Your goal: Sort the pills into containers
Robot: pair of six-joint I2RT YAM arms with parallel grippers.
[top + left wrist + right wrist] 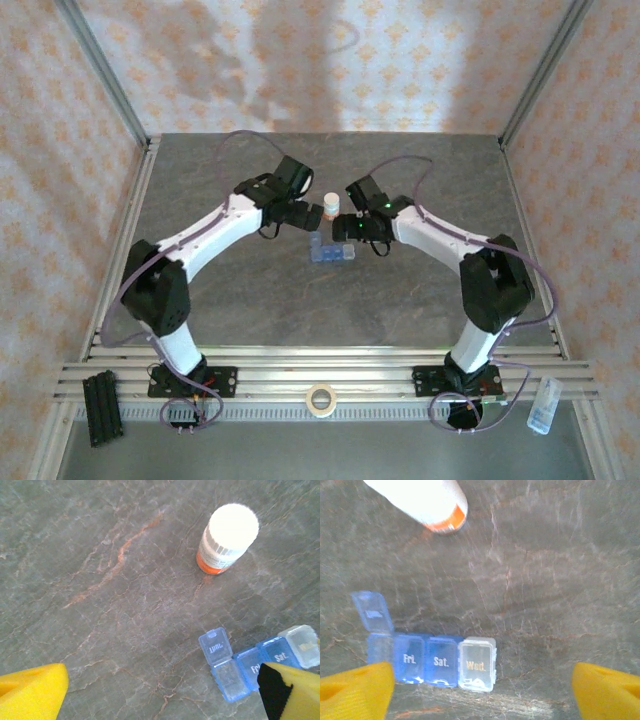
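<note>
Toward the left of the table's [220, 290] middle, the left gripper [300, 214] is held well above the surface, its yellow fingers [32, 690] spread wide with nothing between them. Just to its right a white bottle [331, 207] with an orange band stands upright and capped, so what it holds is hidden. The containers [330, 252] lie flat on the table, nearer the arm bases than the bottle, with the strip's long axis running left to right in the top view. At the left end one lid [370, 611] is flipped open, and the compartment under it looks empty. The blue boxes marked Fri. and Sat. and the clear box [477, 662] marked Wed. are closed, and whether pills lie inside cannot be told. The right gripper [348, 232] hangs just beyond the strip, its fingers [605, 690] also wide and empty. In the right wrist view the strip is seen lying along the line between those fingers, shifted toward the left one. The right arm is judged the nearer.
</note>
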